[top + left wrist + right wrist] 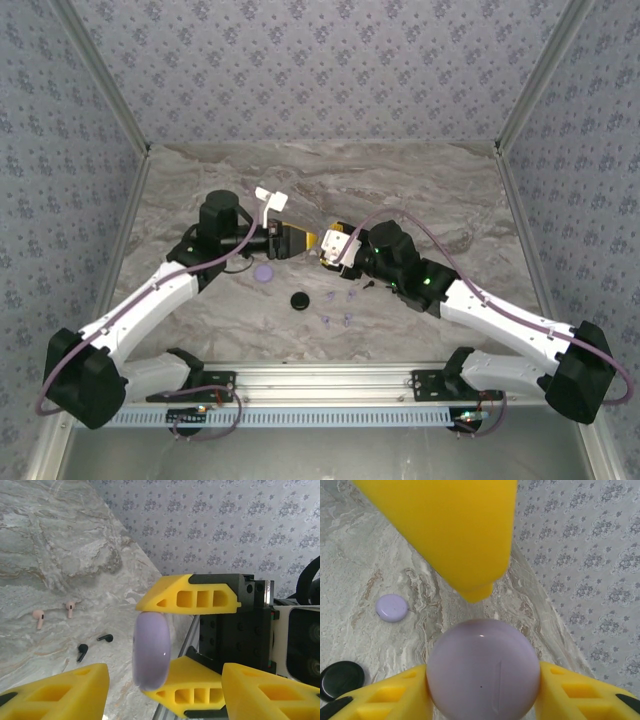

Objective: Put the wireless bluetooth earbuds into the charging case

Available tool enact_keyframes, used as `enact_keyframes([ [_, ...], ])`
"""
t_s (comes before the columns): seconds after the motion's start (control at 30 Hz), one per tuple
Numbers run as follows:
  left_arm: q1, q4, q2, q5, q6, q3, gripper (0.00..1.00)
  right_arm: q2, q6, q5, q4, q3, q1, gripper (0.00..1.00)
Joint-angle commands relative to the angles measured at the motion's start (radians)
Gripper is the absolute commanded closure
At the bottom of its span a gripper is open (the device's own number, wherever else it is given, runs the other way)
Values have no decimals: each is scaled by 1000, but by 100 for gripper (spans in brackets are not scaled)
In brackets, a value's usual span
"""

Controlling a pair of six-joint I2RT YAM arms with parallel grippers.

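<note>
The earbuds lie loose on the marble table [450, 190], just in front of the two grippers: four pale lavender earbuds [340, 308] in a small cluster, and a black pair [94, 645] just beside them, nearer the right arm. From the left wrist camera two of the pale ones look pinkish and lie side by side, with the black pair apart from them and closer to the camera. Above the table, a round lavender charging case [482, 670] is clamped across its rim between the yellow fingers [192, 598] of the right gripper [327, 250]; it stands on edge, closed, with the jaws only as far apart as the case is wide. The left gripper [303, 241] faces it from the other side with its jaws spread open, one finger to each side of the case's broad faces, gripping nothing. One finger's tip points at the case's upper edge, very close; whether it touches cannot be told. Nearer the left arm, a second lavender case [392, 607] lies flat on the marble, and a black round case [340, 679] lies flat between it and the earbuds.
</note>
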Motion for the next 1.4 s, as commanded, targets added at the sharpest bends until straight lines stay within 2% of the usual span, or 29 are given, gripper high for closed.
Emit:
enact_keyframes([
  [0.0,-26,43,12,-9,5,40,41,-15,-18,-6,10,34,8,49],
  [0.2,-76,71,54,-11,6,28,50,-10,-14,-14,1,42,8,49],
  [0.57,-80,65,62,-10,22,27,70,-4,1,-19,-2,46,4,48],
  [1.37,-82,64,62,-18,35,-5,69,25,41,-26,-2,61,-26,47],
])
